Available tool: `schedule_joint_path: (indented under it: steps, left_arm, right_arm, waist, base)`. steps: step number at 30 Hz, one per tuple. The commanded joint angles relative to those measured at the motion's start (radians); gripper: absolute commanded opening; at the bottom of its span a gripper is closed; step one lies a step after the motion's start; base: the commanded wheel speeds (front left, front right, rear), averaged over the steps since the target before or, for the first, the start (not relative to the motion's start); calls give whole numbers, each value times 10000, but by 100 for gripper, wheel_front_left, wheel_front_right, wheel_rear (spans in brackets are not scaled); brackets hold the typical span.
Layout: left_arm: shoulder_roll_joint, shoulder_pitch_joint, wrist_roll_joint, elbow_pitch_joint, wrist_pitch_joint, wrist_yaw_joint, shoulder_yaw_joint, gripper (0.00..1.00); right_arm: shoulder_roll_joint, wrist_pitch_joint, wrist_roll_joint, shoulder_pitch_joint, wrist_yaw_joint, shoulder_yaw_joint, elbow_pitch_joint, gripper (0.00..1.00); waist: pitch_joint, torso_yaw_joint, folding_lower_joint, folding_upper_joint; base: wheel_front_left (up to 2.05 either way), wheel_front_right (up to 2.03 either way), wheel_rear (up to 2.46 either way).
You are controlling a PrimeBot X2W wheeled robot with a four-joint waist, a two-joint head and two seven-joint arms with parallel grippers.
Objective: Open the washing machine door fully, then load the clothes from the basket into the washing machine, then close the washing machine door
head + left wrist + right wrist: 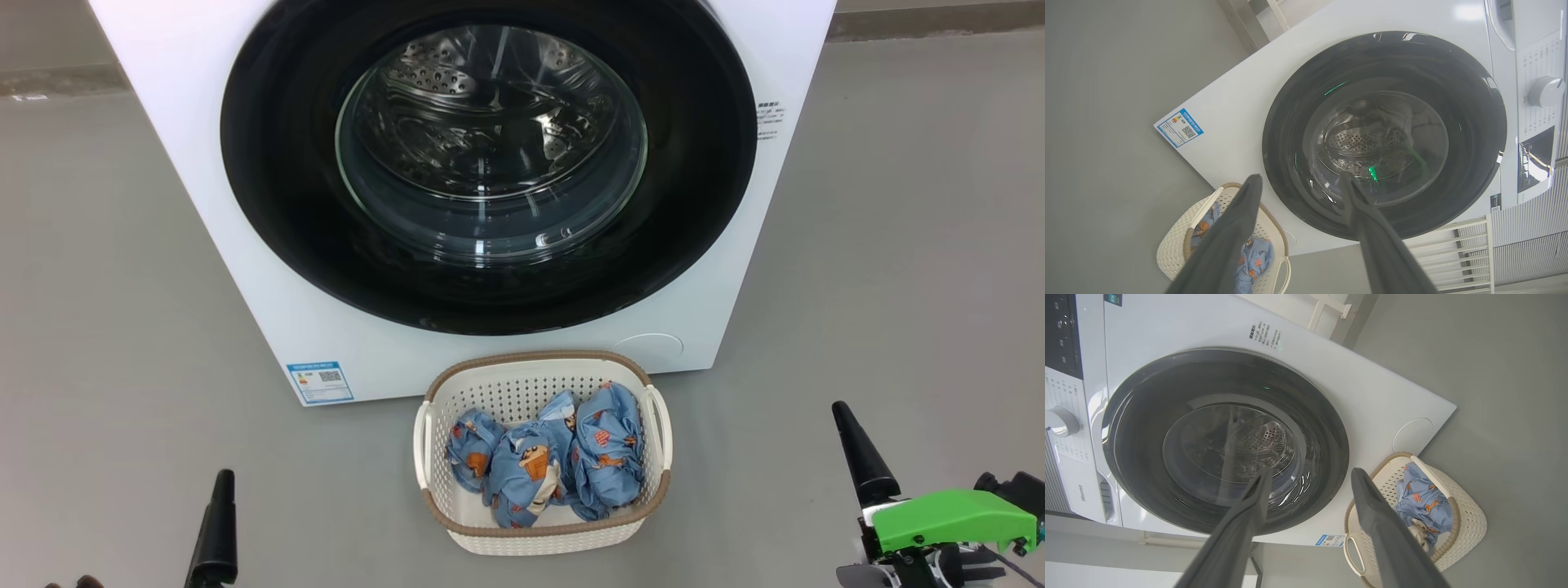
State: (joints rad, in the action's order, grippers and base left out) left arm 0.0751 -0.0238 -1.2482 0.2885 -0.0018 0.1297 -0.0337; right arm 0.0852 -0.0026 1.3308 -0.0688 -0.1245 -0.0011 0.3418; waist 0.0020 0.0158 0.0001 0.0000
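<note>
On the floor (98, 327) just in front of the washing machine (204, 204) sits the basket (543, 535). The clothes (604, 449) bunched inside look soft and light, so pinch a fold. The door (286, 204) is shut and glossy, probably slippery, so hook its rim. The left claw (1300, 179) and right claw (1311, 473) both gape wide, empty.

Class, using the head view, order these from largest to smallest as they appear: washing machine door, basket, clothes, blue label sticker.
1. washing machine door
2. basket
3. clothes
4. blue label sticker
No close calls.
</note>
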Motion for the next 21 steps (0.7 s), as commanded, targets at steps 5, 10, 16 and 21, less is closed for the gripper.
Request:
schedule_joint_path:
  steps: [5, 10, 16, 21]
  left_arm:
    - [288, -377, 1118, -286, -255, 4, -18, 100]
    - [321, -400, 1897, -239, -402, 4, -1, 100]
    - [381, -410, 2733, -162, -577, 4, 54, 100]
    - [442, -423, 3317, -85, -724, 5, 120, 100]
  right_arm:
    - [333, -246, -1077, -602, -23, 329, -29, 100]
    - [384, -393, -1754, -681, -26, 429, 121, 100]
    - [420, -568, -2533, -745, -29, 482, 243, 100]
    - [445, -715, -3117, -764, -31, 581, 312, 100]
  waist:
    - [-13, 11, -1, 0]
    - [-20, 23, -1, 0]
    - [-43, 34, -1, 0]
    - [-63, 29, -1, 0]
  base:
    - [0, 0, 0]
    - [0, 0, 0]
    - [0, 0, 0]
    - [0, 0, 0]
